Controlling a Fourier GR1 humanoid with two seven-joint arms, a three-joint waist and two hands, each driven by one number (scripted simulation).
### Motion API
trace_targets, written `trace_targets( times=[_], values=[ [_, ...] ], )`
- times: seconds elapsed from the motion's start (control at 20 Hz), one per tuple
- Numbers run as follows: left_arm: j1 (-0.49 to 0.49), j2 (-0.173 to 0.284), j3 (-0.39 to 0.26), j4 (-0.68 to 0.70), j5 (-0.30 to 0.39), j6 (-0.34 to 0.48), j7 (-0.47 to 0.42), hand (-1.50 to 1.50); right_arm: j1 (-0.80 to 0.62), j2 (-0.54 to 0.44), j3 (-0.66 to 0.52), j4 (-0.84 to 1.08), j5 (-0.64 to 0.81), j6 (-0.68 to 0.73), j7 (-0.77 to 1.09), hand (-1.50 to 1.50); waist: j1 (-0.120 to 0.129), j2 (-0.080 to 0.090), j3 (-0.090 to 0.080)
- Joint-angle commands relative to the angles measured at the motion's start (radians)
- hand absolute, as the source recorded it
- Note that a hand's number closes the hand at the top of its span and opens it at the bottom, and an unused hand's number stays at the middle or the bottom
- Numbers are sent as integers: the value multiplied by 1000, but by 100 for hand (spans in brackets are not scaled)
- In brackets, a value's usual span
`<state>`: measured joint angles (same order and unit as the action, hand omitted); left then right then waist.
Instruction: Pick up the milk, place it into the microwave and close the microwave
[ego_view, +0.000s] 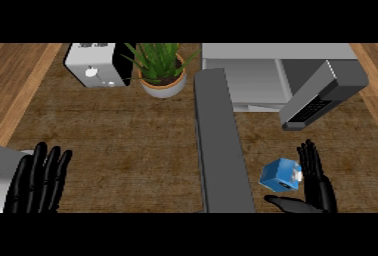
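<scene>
Head view, looking down on the counter (111, 140). The milk (281, 175), a small blue carton with a white patch, sits tilted just left of my right hand (316, 186). That hand is open: fingers straight and pointing away from me, thumb stretched out low beneath the carton. I can't tell whether the palm touches it; nothing is curled round it yet. My left hand (37, 181) rests open at the lower left edge, fingers up.

The microwave (258, 75) stands at the far right with its cavity showing. Its door (220, 145) is swung wide and reaches toward me as a long grey slab, just left of the carton. A fixed grey control panel (322, 95) sits on the microwave's right.

Risks as I judge them:
- Carton already tilted. If I close the fingers off-centre it may twist or slip out sideways.
- Door slab is close on the left. A push rather than a grasp could shove the carton against it.
- Route to the cavity runs between the door and the control panel; a wide swing of the forearm could clip either.
- Potted plant (163, 70) and white appliance (96, 65) sit well left, out of the way.
</scene>
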<state>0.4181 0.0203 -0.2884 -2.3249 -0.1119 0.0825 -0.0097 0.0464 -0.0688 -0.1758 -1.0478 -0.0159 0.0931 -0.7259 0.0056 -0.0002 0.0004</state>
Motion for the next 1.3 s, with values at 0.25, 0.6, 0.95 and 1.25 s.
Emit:
trace_targets(
  times=[0.25, 0.6, 0.95, 1.25],
  values=[
    [35, 4, -29, 8, -7, 14, -31, -150, -69, -61, -22, 248, 10, 56, -177, -150, -1, -1, 0],
    [42, 29, 23, -22, 52, -9, -28, -150, -177, -48, 4, 470, 107, 11, -425, 150, 3, 1, 0],
    [51, 2, -44, -19, -16, 21, -31, -150, -144, -82, 51, 411, 66, 184, -446, 150, 3, 0, 1],
    [94, 31, -2, -28, 38, -8, -66, -150, -160, -75, 76, 378, 48, 173, -435, 150, 4, -1, 0]
  ],
)
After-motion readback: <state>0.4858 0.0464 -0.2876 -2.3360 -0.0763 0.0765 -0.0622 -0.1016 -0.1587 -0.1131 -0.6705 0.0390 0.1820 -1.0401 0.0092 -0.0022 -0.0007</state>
